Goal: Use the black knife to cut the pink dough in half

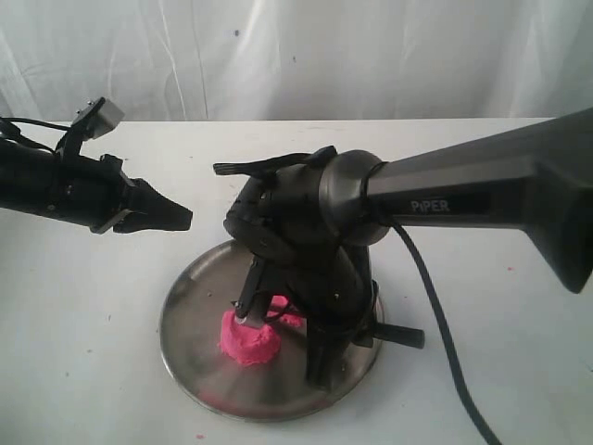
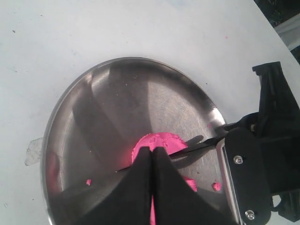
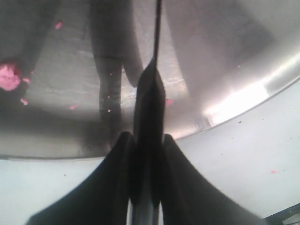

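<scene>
The pink dough (image 1: 248, 343) is a small mound on the steel plate (image 1: 185, 324). In the left wrist view the dough (image 2: 161, 140) has the black knife (image 2: 201, 144) lying across it, tip past its far side. Whether the blade is in the dough or just over it I cannot tell. My right gripper (image 3: 146, 138) is shut on the knife (image 3: 150, 103) handle, and the blade runs out over the plate (image 3: 225, 56). My left gripper (image 1: 185, 220) is shut and empty, in the air above the plate's back left rim, apart from the dough; its tips (image 2: 152, 150) hide part of the mound.
A smaller pink lump (image 2: 190, 183) and crumbs (image 2: 87, 182) lie on the plate (image 2: 117, 103). The right arm (image 1: 306, 222) hangs low over the plate's middle and hides much of it. Its cable (image 1: 435, 324) trails across the white table. A curtain closes the back.
</scene>
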You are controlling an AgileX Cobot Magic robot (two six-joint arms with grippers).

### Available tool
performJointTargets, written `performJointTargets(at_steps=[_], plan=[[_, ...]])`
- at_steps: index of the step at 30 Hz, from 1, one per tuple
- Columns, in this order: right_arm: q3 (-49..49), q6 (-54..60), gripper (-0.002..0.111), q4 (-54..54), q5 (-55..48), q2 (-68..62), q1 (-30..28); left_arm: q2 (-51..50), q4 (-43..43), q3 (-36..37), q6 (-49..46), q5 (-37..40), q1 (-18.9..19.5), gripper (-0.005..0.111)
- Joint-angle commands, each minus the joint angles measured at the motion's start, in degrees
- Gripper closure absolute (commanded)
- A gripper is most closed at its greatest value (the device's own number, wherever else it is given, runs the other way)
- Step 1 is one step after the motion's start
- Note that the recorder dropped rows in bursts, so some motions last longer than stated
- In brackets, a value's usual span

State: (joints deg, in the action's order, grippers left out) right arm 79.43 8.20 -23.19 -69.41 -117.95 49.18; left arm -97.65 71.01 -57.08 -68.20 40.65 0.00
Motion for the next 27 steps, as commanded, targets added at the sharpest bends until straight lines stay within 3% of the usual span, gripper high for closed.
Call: performJointTargets(at_steps=[1,14,27], plan=[[0.44,-1.91,0.108,-2.54,-0.56,0.67,-0.26,0.38,0.83,0.46,0.16,0.96,-0.11,0.107],[0.44,-4.01,0.108,-3.02,-0.56,0.67,-0.85,0.38,0.83,0.46,0.27,0.96,-0.11,0.107],[0.44,-0.15,0.108,7.83,-0.56,1.51,-0.85,0.38,0.83,0.46,0.27,0.84,-0.11,0.107]])
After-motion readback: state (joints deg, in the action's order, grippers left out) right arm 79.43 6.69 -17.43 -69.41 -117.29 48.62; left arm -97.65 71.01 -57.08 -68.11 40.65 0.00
